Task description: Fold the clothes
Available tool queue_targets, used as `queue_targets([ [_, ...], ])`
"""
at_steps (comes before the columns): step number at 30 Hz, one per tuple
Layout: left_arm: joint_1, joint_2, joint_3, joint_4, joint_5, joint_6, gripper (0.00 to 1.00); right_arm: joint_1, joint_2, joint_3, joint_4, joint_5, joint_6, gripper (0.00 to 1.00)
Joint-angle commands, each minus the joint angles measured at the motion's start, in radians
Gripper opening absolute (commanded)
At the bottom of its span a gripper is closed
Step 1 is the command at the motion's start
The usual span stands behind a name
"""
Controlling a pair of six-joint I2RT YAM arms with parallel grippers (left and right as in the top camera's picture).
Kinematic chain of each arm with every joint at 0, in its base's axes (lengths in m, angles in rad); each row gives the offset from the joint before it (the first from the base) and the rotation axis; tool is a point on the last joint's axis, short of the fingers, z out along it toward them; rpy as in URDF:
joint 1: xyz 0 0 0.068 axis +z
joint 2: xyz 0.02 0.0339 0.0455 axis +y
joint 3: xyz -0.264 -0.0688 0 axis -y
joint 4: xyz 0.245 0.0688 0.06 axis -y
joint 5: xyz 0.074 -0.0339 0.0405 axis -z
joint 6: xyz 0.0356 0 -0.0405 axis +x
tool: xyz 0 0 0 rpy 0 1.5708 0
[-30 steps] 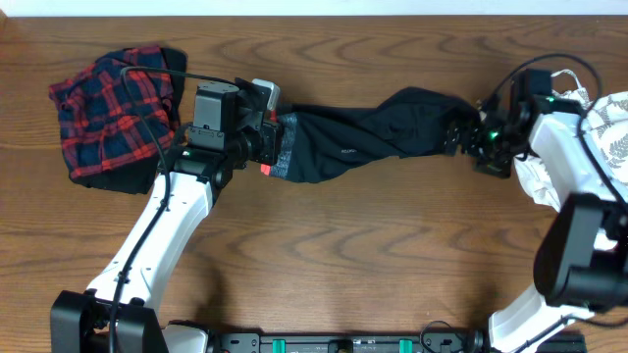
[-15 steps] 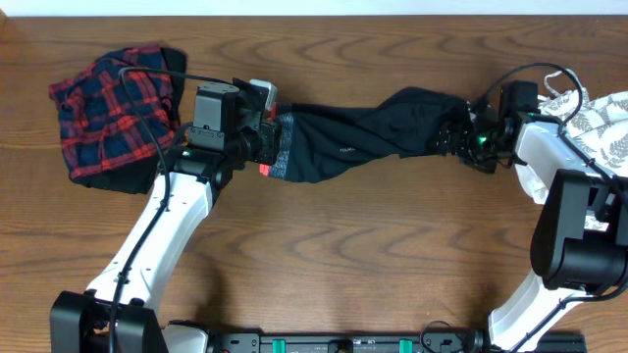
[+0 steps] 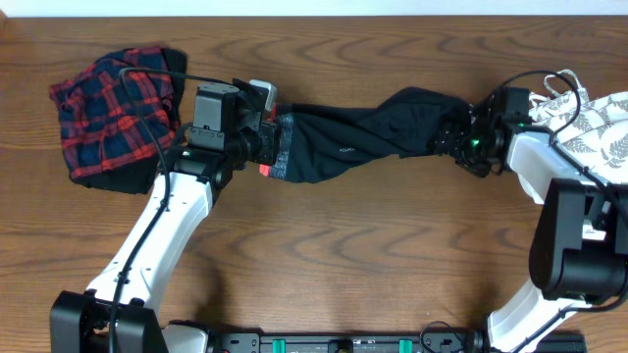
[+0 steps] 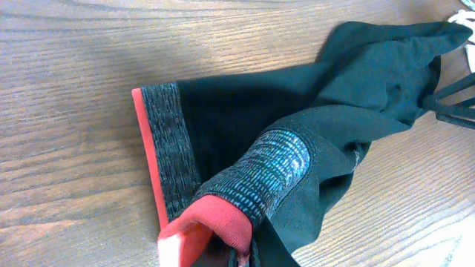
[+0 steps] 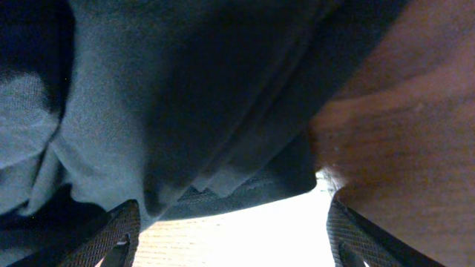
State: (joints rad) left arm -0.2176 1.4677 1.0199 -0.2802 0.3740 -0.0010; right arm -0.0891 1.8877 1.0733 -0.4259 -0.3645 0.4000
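Left fingers [image 3: 263, 147] clenched on the waistband [image 4: 167, 156] of the black leggings [image 3: 343, 142], which lie stretched along the worktop [image 3: 343, 265]. Right fingers [image 5: 111, 236] apart, astride the leg end. They have moved in and begun narrowing, so a grasp looks imminent, then the fold. Count: one pair of leggings, one plaid piece [image 3: 108, 118], one leaf-print top [image 3: 603, 123].
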Motion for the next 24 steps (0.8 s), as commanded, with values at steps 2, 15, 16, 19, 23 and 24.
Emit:
queue_targets([
  [2,0.005,-0.023,-0.004,0.004,-0.009,-0.005,0.06,0.008,0.095,-0.154,-0.033,0.076,0.205,0.79],
  [15,0.005,-0.023,-0.004,0.003,-0.009,-0.005,0.06,0.01,0.095,-0.265,0.104,-0.08,0.418,0.52],
  [16,0.005,-0.023,-0.004,0.0,-0.009,-0.005,0.06,0.01,0.095,-0.265,0.132,-0.08,0.429,0.52],
  [19,0.005,-0.023,-0.004,-0.007,-0.009,-0.005,0.06,0.014,0.095,-0.266,0.249,-0.08,0.434,0.49],
  [23,0.005,-0.023,-0.004,-0.011,-0.009,-0.005,0.06,0.029,0.095,-0.266,0.339,-0.044,0.459,0.36],
  [24,0.005,-0.023,-0.004,-0.011,-0.009,-0.005,0.06,0.034,0.095,-0.266,0.339,-0.033,0.471,0.36],
])
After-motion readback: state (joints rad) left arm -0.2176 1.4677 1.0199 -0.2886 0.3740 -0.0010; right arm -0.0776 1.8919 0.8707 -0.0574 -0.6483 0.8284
